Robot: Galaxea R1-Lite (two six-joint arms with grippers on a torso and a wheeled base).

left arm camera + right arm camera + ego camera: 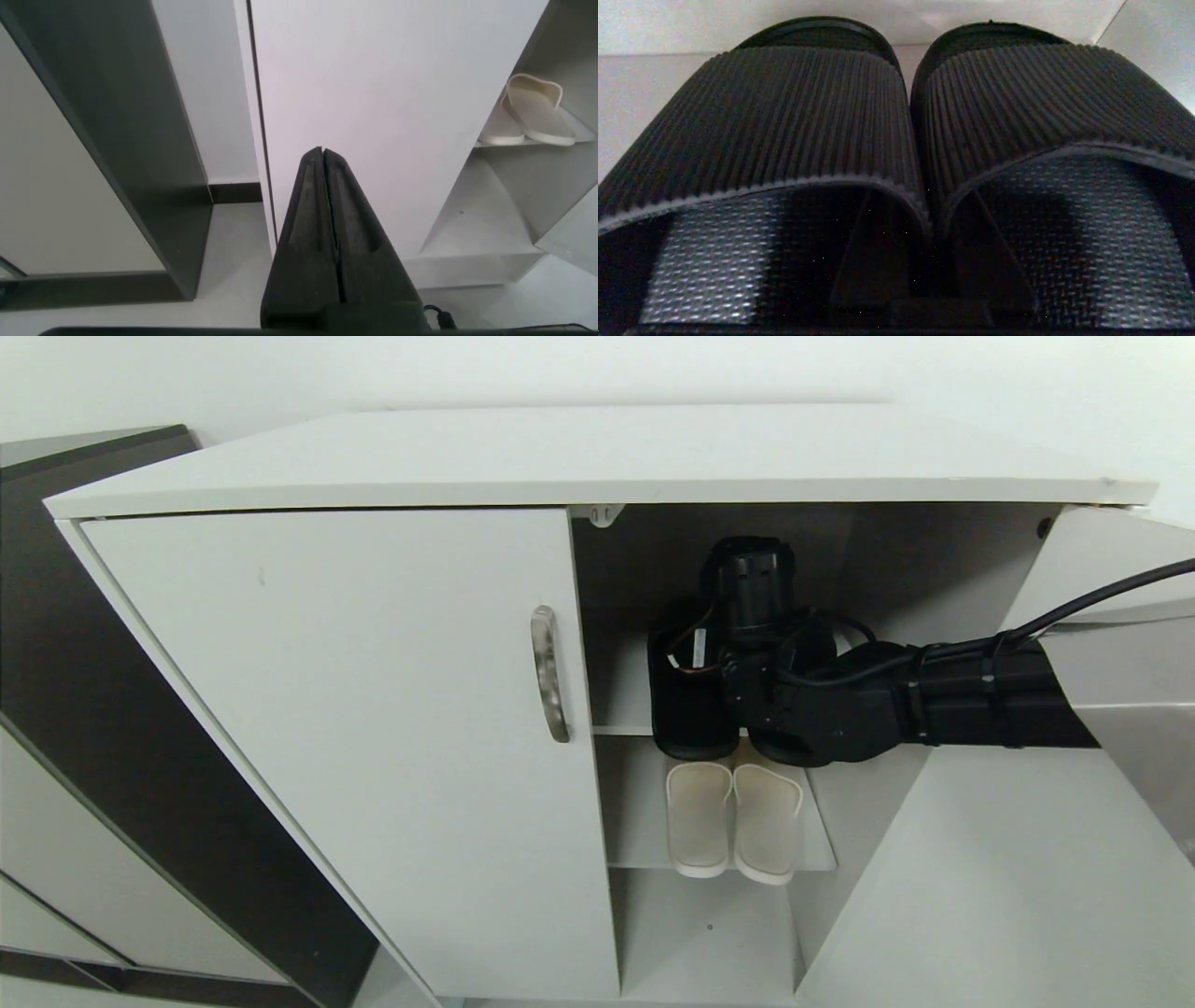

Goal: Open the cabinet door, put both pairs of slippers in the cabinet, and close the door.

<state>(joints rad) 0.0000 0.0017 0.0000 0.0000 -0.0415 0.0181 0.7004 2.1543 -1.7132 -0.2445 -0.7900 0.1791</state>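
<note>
There are four slippers in two pairs, one white cabinet [597,448] with two doors, one curved metal handle [551,674], and two shelves showing in the open half.

The pair of black rubber slippers with ribbed straps [785,121] lies side by side directly in front of the right hand [929,245]. That hand is opening to let them go, one finger reaching under each strap with the touching inner sides of the two slippers between the fingers. In the head view a black slipper [686,709] rests on the upper white shelf [616,730], its near end at the shelf's front edge, with the right wrist just above and beside it inside the cabinet.

The pair of cream, smooth open-toed slippers [766,821] sits straight below the right hand on the lower white shelf [644,821]. The two touch each other and their near ends hang slightly over the shelf's front edge. The bottom compartment [709,933] lies beneath them.

The flat white left door [355,728], which carries the handle near its inner edge, is closed. The flat white right door [990,877] stands swung open, on the outer side of the right arm.

The left hand [322,151] is outside the cabinet and low down, with its two dark fingers pressed together and nothing between them. The closed door is ahead of it, the cream pair [533,112] is up and off to its right side, and a dark grey panel [112,140] is off to its left.
</note>
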